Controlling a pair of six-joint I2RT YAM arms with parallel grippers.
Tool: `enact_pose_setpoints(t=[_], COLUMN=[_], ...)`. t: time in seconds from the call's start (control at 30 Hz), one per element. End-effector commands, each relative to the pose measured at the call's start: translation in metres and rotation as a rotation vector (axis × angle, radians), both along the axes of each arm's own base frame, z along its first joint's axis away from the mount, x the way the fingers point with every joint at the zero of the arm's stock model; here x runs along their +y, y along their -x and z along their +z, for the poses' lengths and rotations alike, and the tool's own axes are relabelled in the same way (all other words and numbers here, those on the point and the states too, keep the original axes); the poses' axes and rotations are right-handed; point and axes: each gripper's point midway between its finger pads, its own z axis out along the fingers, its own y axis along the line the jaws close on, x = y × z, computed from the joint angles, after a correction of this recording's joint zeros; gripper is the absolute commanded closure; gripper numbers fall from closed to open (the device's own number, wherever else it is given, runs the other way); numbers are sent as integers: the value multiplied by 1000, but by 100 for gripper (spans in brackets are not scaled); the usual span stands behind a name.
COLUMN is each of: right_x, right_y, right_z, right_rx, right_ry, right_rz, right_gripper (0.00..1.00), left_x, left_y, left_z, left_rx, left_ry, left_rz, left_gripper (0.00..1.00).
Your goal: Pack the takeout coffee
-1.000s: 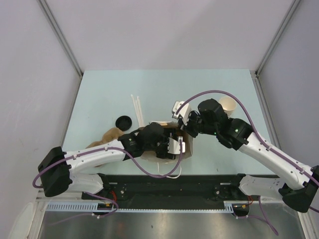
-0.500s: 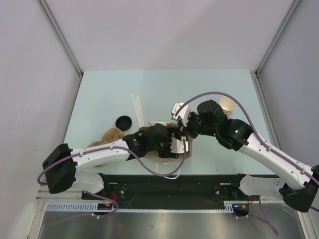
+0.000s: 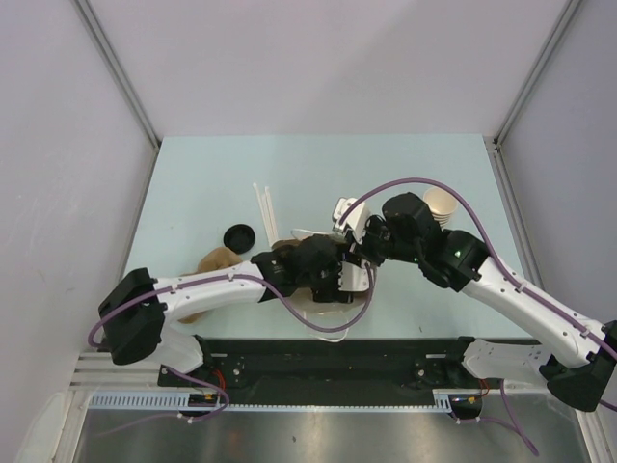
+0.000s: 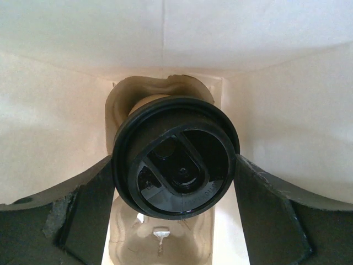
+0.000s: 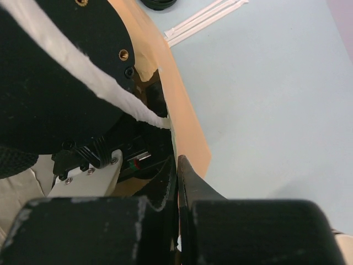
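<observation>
The takeout coffee [image 4: 176, 157], a tan cup under a black lid, is inside the brown paper bag [image 4: 287, 127]. My left gripper [image 4: 175, 165] is shut on it, one dark finger [image 4: 83, 215] pressing each side of the lid. A moulded pulp shape [image 4: 160, 243] lies below the cup in the bag. In the top view the left gripper [image 3: 333, 280] reaches into the bag [image 3: 310, 309], hiding the cup. My right gripper [image 5: 177, 176] is shut on the bag's upper edge [image 5: 185, 127] and also shows in the top view [image 3: 362, 258].
A loose black lid [image 3: 238, 236] and white straws [image 3: 264, 212] lie left of the bag. A brown pulp carrier [image 3: 207, 265] lies beside the left arm. A stack of lidless tan cups [image 3: 442, 204] stands at the right. The straws also show in the right wrist view [image 5: 204, 19].
My left forearm has moved right, while its gripper has stayed in the bag with the cup. The right gripper has kept its hold on the bag's edge.
</observation>
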Motion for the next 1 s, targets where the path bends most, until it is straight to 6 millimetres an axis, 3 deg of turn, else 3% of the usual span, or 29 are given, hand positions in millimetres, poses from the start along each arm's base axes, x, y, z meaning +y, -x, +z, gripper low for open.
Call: enact_pose_setpoints(t=[0.0, 0.5, 0.97], right_x=[11, 15, 0], right_y=[1, -5, -55], right_z=[20, 12, -5], right_rx=[-35, 4, 54], right_ry=[-73, -80, -99], right_rz=[49, 63, -14], right_gripper=[100, 100, 100], left_x=[10, 15, 12], left_y=[2, -14, -39], left_z=[-26, -53, -66], left_rx=[84, 199, 313], left_ry=[-84, -149, -185], left_rz=[45, 70, 86], left_gripper=[87, 96, 99])
